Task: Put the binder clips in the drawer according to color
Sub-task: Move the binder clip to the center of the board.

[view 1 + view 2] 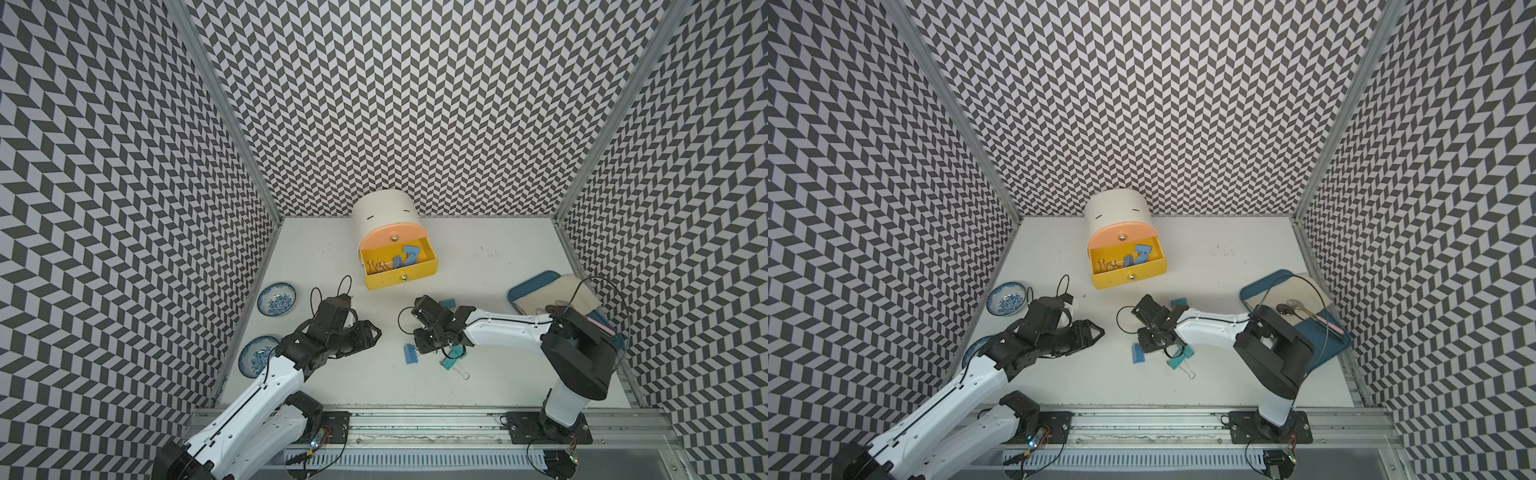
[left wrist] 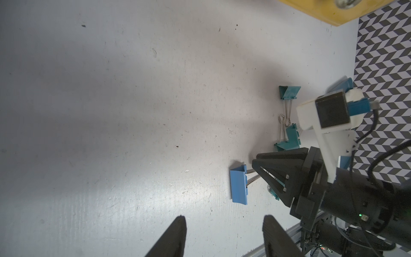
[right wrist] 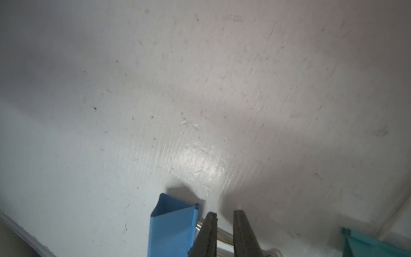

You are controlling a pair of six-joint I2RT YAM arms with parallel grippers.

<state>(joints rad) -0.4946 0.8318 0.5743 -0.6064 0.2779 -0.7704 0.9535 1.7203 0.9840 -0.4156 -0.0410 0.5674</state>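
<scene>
Blue clip | handles between right pincer | left pincer spread

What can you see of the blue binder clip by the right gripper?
A blue folded-metal binder clip with silver wire handles lies flat on the white tabletop, beside the teal clips. Its body is a hollow wedge, open at the end. The handles run under the right gripper, whose fingers stand narrowly apart over them; a firm grip cannot be confirmed.
</scene>
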